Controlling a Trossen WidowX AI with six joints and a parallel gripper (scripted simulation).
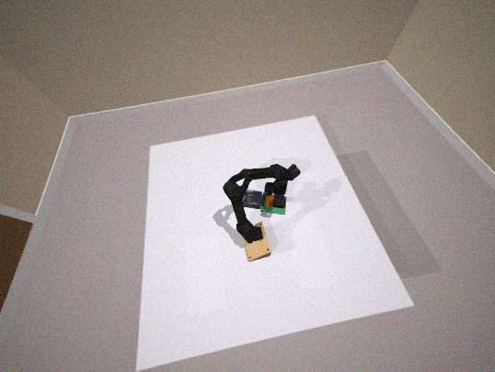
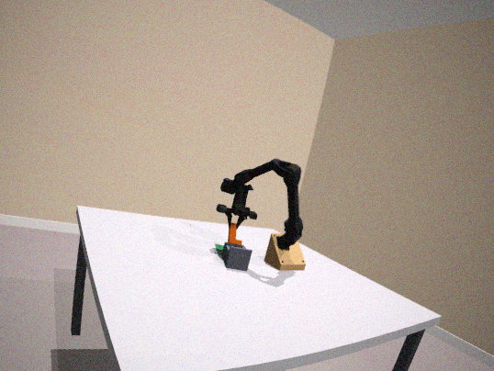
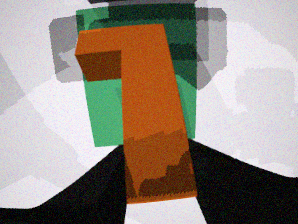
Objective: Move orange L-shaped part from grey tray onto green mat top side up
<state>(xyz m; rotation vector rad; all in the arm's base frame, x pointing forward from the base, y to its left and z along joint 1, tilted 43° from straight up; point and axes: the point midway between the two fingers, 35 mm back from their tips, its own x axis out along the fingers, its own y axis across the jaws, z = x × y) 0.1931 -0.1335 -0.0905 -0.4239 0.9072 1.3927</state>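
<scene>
My gripper (image 3: 154, 149) is shut on one end of the orange L-shaped part (image 3: 136, 103). The part hangs down from the fingers, L-shaped end lowest, above the green mat. In the exterior view the part (image 2: 234, 232) hangs upright under the gripper (image 2: 235, 219), its low end close above the table behind the grey tray (image 2: 237, 256). In the top view the part (image 1: 270, 200) shows over the green mat (image 1: 274, 208), with the grey tray (image 1: 251, 198) to its left. I cannot tell whether the part touches the mat.
The arm's tan base block (image 1: 257, 247) stands in front of the tray on the white table; it also shows in the exterior view (image 2: 285, 255).
</scene>
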